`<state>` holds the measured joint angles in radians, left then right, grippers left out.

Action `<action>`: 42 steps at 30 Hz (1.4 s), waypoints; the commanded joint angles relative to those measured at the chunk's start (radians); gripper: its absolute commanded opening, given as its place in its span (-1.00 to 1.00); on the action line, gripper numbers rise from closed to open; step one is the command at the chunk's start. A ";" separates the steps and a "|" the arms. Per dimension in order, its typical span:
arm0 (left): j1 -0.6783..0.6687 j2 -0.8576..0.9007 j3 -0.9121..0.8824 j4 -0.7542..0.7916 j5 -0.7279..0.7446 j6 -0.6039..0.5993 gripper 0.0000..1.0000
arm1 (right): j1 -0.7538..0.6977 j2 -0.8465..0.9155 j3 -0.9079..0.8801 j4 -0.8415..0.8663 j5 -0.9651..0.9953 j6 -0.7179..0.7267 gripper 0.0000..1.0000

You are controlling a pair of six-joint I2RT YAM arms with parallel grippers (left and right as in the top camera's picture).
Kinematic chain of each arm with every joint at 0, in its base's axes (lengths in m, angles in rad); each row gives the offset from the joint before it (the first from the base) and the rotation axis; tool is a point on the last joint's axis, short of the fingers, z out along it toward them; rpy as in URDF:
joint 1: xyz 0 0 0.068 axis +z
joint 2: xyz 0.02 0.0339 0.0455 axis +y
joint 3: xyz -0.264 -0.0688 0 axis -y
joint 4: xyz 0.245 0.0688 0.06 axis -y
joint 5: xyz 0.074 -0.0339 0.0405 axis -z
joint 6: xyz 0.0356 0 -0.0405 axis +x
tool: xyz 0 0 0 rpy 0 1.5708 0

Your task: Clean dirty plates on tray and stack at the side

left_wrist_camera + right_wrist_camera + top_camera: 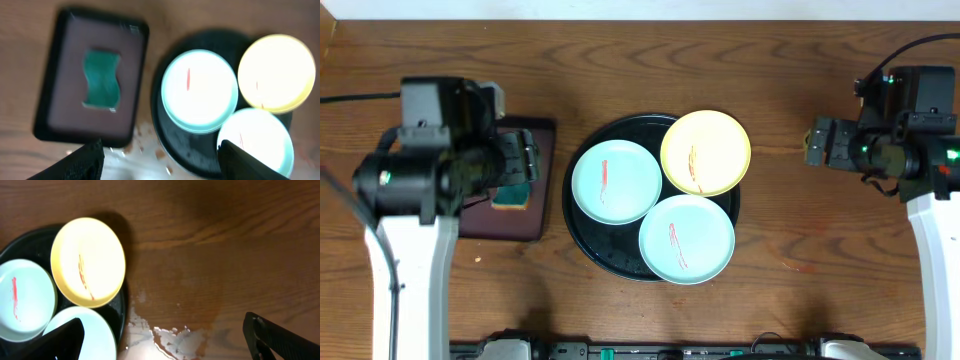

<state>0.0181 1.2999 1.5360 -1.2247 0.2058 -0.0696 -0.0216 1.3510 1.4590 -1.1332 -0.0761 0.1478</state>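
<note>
Sitting on tray (605,250), three smeared plates (616,181)

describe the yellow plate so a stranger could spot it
On the wooden table sits a big round black tray holding three small plates. Take the one at its far right, overhanging the rim: the only pale yellow plate, while the left plate and near plate are mint green.

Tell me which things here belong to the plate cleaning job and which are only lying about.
For the job: yellow plate, left green plate, near green plate, black tray, probably the green sponge.
Lying about: maroon tray, wet patch.
</note>
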 commanded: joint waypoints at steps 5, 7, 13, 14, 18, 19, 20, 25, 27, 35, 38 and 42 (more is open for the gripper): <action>0.006 0.118 0.013 0.014 0.046 0.019 0.47 | 0.010 0.006 0.017 0.091 -0.150 -0.010 0.98; 0.005 0.148 0.013 0.045 0.046 0.004 0.47 | 0.011 0.017 0.017 0.121 -0.239 -0.005 0.95; 0.005 0.198 0.013 0.075 0.043 0.006 0.47 | 0.089 0.112 0.018 0.153 -0.284 0.113 0.55; 0.005 0.202 0.013 0.084 0.024 0.005 0.47 | 0.110 0.128 0.018 0.158 -0.284 0.121 0.46; 0.006 0.202 0.013 0.092 -0.160 -0.092 0.47 | 0.223 0.204 0.018 0.200 -0.283 0.183 0.22; 0.008 0.202 0.013 0.085 -0.233 -0.122 0.47 | 0.268 0.235 0.019 0.221 -0.277 0.221 0.13; 0.011 0.202 0.013 0.082 -0.257 -0.132 0.47 | 0.290 0.251 0.019 0.231 -0.270 0.244 0.09; 0.041 0.204 0.013 0.085 -0.282 -0.135 0.47 | 0.409 0.357 0.019 0.293 -0.224 0.393 -0.17; 0.054 0.206 0.013 0.085 -0.298 -0.136 0.47 | 0.456 0.402 0.019 0.312 -0.184 0.446 -0.22; 0.093 0.220 0.004 0.082 -0.304 -0.136 0.47 | 0.581 0.529 0.019 0.333 -0.042 0.548 -0.20; 0.093 0.229 0.004 0.081 -0.305 -0.136 0.47 | 0.600 0.560 0.019 0.339 -0.032 0.552 -0.24; 0.093 0.248 0.004 0.082 -0.308 -0.136 0.47 | 0.624 0.604 0.019 0.352 -0.025 0.554 -0.29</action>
<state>0.1059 1.5249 1.5360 -1.1412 -0.0822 -0.1883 0.5812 1.9194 1.4612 -0.7883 -0.1371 0.6739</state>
